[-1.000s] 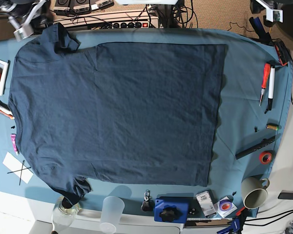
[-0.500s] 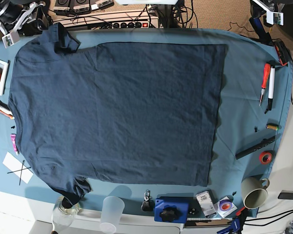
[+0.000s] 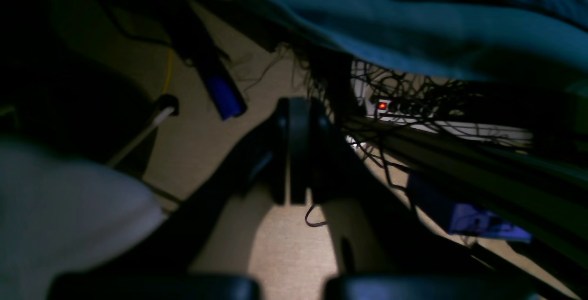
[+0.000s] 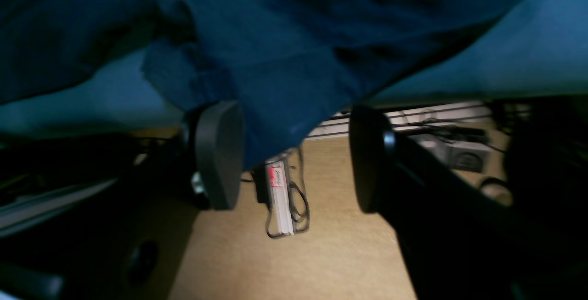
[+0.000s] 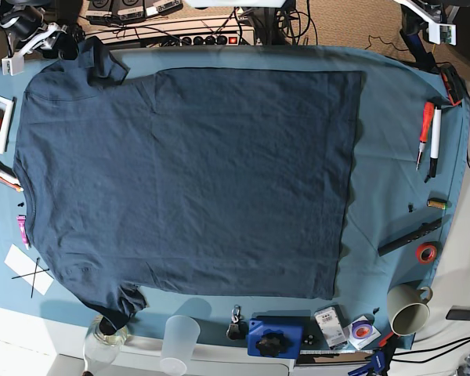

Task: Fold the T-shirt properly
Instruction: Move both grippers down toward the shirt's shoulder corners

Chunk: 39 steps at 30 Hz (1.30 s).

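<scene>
So the T-shirt (image 5: pixel 188 180) was laid out flat across the tabletop (image 5: pixel 392 157), on the lighter teal cloth, collar end toward the left of the base view and hem toward the right. One sleeve (image 5: pixel 102 59) bunched at the far edge and the other sleeve (image 5: pixel 117 305) drooped off the near edge. No fold looked made yet, so I'd call this the very start.

The right hand (image 4: pixel 294 157) sat off the far left corner of the tabletop, pads wide apart, with the hanging sleeve edge (image 4: pixel 285 93) dropping down between them. Cloth looked to brush the left pad (image 4: pixel 220 153), but nothing was pinched. My guess is it was lined up there because the loose sleeve edge is the easiest bit to catch without scraping the surface.

The left hand (image 3: pixel 291 153) was parked off the opposite far corner, fingers pressed together on nothing, looking down past the cloth overhang at floor and cables (image 3: pixel 399 107). Probably just kept out of the way.

Clutter like the mug (image 5: pixel 407 309), tape roll (image 5: pixel 427 252) and pens (image 5: pixel 429 141) sat beyond the hem, clear of the shirt, so folding that way might drag over them.
</scene>
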### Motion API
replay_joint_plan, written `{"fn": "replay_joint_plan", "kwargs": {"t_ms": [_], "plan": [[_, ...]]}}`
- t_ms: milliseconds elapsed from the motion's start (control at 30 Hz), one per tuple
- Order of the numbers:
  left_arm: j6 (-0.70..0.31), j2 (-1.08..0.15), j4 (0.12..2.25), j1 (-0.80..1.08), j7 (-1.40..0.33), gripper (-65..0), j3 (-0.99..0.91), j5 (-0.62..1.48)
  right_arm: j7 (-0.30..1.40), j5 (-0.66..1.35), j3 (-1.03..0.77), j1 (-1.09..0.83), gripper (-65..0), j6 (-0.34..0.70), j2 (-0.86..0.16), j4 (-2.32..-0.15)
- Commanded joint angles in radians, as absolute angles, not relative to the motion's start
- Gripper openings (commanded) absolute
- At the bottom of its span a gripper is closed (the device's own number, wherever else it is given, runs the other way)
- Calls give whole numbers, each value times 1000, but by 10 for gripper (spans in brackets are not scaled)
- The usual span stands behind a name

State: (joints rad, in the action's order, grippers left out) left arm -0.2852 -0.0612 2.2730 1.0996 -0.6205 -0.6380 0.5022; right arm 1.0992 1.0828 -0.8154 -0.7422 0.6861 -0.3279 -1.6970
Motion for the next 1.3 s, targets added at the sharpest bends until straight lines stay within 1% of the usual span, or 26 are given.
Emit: {"fn": "replay_joint_plan", "kwargs": {"t_ms": [0, 367, 667, 933, 1167, 1267], "plan": [[-288, -67, 2288, 1116, -603, -650, -645, 510, 1085, 1107, -826, -741, -292, 698, -343, -1702], [-289, -67, 2288, 1113, -603, -650, -645, 510, 1087, 1106, -826, -712, -292, 695, -333, -1693], [-289, -67, 2288, 1111, -602, -650, -645, 511, 1095, 1134, -826, -717, -292, 687, -229, -1693], [-289, -84, 2288, 1111, -602, -650, -645, 511, 1099, 1117, -829, -720, -292, 681, -224, -1693], [-289, -84, 2288, 1107, -602, -650, -645, 511, 1090, 1115, -911, -720, -292, 682, -225, -1693], [-289, -84, 2288, 1093, -602, -650, -645, 511, 1076, 1095, -902, -714, -292, 669, -225, -1677]]}}
